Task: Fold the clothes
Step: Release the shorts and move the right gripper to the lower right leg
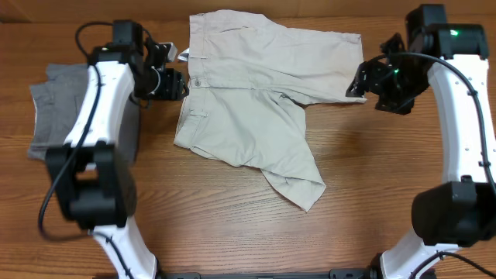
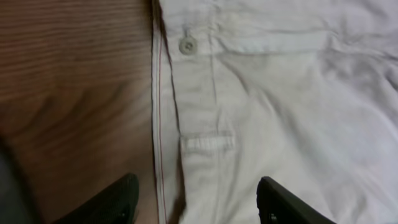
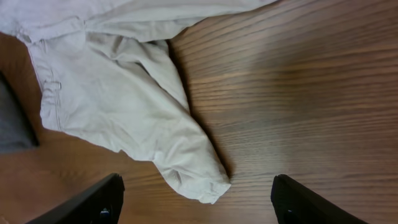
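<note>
Far left there's a grey garment (image 1: 53, 108) folded by the L arm. Not our job, leave it.

The left gripper (image 1: 177, 84) hangs at the waistband (image 1: 194, 81) end of the beige shorts (image 1: 248, 93). Fingers are spread wide w/ nothing in them. Wrist cam shows the band edge running between them, the button (image 2: 187, 45) further up and a belt loop (image 2: 208, 142) just ahead.

The shorts lie mid table (image 1: 387, 178), waist to the left and legs to the right. The far leg is pretty flat. The near leg (image 1: 298, 178) kicks off diagonally toward the front and its hem is rumpled.

The right gripper (image 1: 366, 84) sits just beside the far leg's hem (image 1: 353, 70), also wide open & empty.

Looks to me like a regrasp for the first fold, so basically nothing's folded yet. Tips imo:
- L: come down right at the band edge and pinch both layers, not just the top one.
- R: grab the hem corner low and get both layers too.
- Lift both ends together and keep the cloth taut.
- That crooked near leg needs lining up w/ the far one, or the fold comes out lopsided.
</note>
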